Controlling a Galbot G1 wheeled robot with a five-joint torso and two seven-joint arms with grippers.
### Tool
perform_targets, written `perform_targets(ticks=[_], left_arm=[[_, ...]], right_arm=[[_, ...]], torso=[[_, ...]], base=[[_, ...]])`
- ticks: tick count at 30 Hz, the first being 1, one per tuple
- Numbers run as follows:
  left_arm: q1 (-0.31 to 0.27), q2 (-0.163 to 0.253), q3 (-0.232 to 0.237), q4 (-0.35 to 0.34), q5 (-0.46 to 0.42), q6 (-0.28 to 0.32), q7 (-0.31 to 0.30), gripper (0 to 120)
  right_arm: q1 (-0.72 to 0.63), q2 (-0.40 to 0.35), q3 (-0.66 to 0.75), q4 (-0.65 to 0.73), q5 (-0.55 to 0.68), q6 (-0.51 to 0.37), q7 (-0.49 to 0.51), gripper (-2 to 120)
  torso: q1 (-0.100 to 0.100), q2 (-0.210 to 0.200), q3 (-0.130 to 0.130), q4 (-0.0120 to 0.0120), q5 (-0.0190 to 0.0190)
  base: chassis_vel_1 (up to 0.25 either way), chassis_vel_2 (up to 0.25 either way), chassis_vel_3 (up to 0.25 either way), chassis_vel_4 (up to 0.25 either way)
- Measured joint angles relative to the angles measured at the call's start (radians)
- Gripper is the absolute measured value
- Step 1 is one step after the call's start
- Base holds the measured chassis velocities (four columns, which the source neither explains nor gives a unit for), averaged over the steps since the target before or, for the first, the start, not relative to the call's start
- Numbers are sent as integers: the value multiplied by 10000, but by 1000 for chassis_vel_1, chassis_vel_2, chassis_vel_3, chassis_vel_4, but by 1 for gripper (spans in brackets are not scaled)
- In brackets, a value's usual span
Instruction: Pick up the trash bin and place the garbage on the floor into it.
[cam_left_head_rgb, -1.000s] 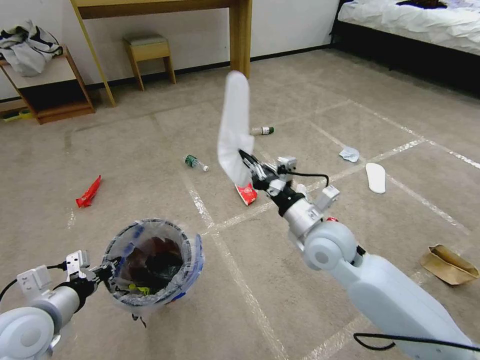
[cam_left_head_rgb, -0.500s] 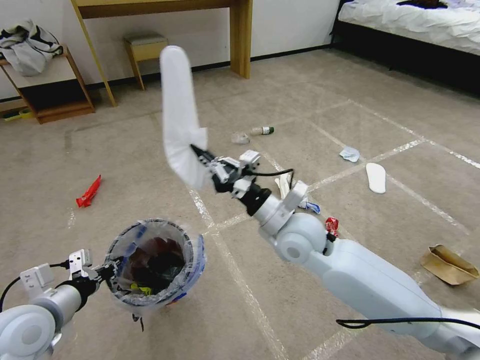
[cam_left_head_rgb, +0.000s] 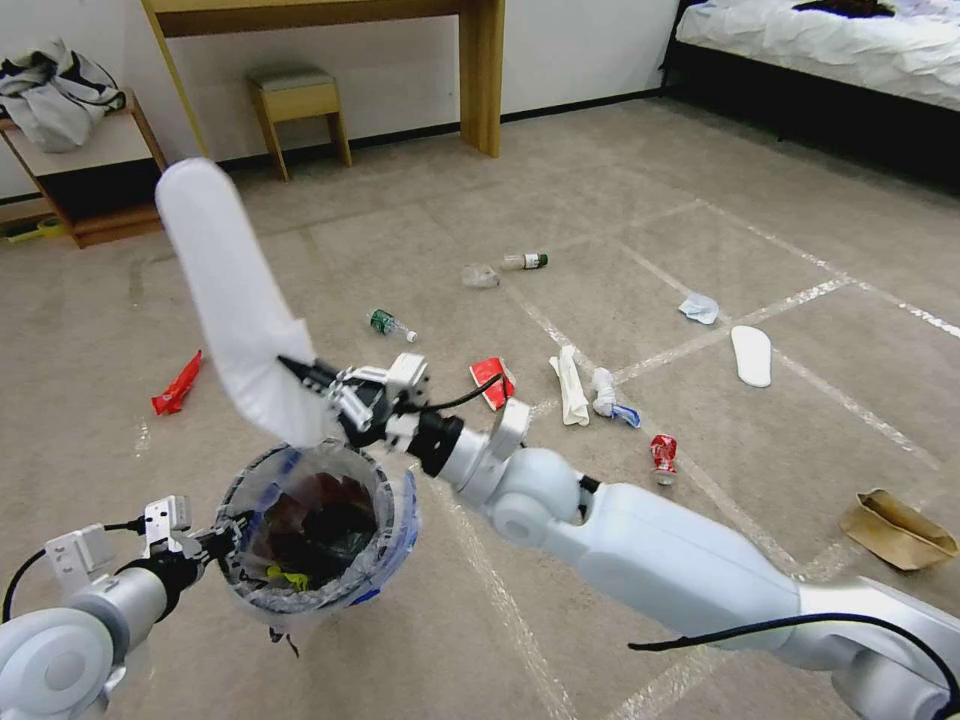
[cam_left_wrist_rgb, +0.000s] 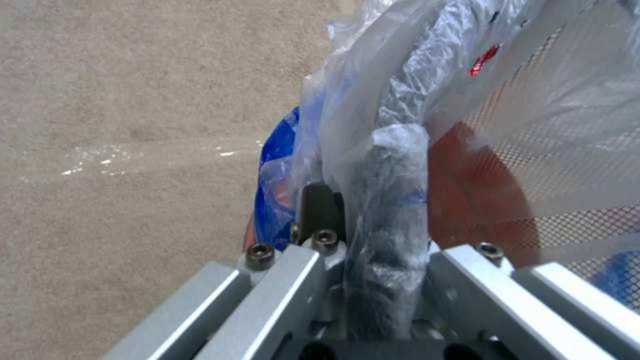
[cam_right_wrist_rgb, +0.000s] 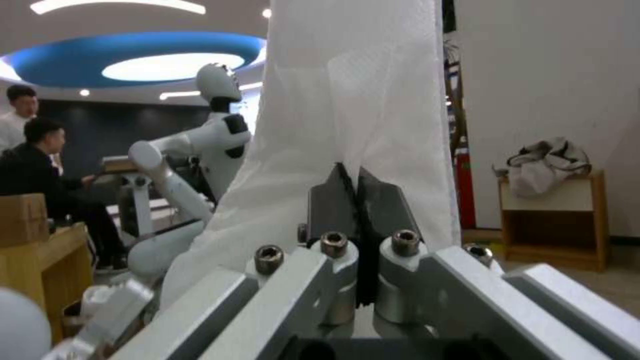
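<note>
The trash bin (cam_left_head_rgb: 310, 525), pale mesh with a crinkly clear and blue liner, hangs at lower left. My left gripper (cam_left_head_rgb: 215, 545) is shut on its rim; the left wrist view shows the fingers (cam_left_wrist_rgb: 387, 165) pinching rim and bag over the mesh wall (cam_left_wrist_rgb: 473, 190). My right gripper (cam_left_head_rgb: 300, 375) is shut on a long white paper strip (cam_left_head_rgb: 230, 300) standing up just above the bin's far rim, its fold (cam_right_wrist_rgb: 353, 100) clamped between the jaws. Garbage on the floor: bottles (cam_left_head_rgb: 392, 324) (cam_left_head_rgb: 525, 261), red wrapper (cam_left_head_rgb: 177, 385), red packet (cam_left_head_rgb: 492, 382), paper rolls (cam_left_head_rgb: 572, 385), can (cam_left_head_rgb: 663, 455), tissue (cam_left_head_rgb: 699, 307), brown scrap (cam_left_head_rgb: 895, 528).
A wooden stool (cam_left_head_rgb: 297, 105) and a desk leg (cam_left_head_rgb: 481, 70) stand by the far wall. A low shelf (cam_left_head_rgb: 95, 190) with clothes is at far left, a bed (cam_left_head_rgb: 850, 50) at far right. Tape lines cross the carpet.
My right arm has swung left with the white paper strip, from over the middle of the floor to just above the bin's rim. The left gripper keeps its hold on the bin.
</note>
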Motion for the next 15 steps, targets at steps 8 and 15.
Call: perform_targets(ticks=[8, 15], left_arm=[[-3, 77, -49, -85, -113, 0, -8, 1], [-79, 233, -80, -8, -391, 0, -162, 1]], right_arm=[[-391, 490, -410, -677, -637, 357, -112, 0], [-609, 641, -742, -845, -842, 445, -117, 0]], torso=[[0, 0, 0, -1, 0], [0, 0, 0, -1, 0]], base=[[0, 0, 0, 0], [0, 0, 0, 0]])
